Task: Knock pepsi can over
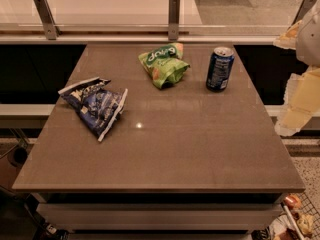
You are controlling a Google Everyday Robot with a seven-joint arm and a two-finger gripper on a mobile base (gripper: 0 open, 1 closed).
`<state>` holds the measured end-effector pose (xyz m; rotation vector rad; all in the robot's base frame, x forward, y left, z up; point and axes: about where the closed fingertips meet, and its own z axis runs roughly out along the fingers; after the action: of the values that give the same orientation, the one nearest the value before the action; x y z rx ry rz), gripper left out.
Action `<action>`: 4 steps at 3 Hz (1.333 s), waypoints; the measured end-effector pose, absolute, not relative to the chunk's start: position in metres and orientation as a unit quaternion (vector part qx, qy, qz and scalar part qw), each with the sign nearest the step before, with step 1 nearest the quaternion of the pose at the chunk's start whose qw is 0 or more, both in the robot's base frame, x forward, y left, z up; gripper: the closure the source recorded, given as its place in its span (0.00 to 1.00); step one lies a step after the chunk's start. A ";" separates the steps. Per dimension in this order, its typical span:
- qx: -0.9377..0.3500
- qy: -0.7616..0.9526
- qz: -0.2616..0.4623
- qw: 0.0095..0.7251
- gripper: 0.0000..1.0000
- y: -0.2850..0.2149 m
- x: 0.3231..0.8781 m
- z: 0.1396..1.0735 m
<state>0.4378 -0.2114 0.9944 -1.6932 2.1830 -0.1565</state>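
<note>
The pepsi can (219,69) is dark blue with a silver top and white markings. It stands upright on the far right part of the brown table (165,154). My gripper (300,101) shows as pale yellow and white parts at the right edge of the view. It is off the table's right side, to the right of the can and a little nearer the front, and it does not touch the can. It holds nothing that I can see.
A green snack bag (164,64) lies left of the can at the back middle. A blue-and-white chip bag (95,104) lies on the left. A glass railing with metal posts (173,16) runs behind the table. Cluttered items (295,219) sit on the floor at the lower right.
</note>
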 end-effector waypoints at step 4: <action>-0.523 0.785 0.023 0.331 0.00 -0.254 0.508 1.004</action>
<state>0.5075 -0.2539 1.0043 -1.3679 2.0528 0.0605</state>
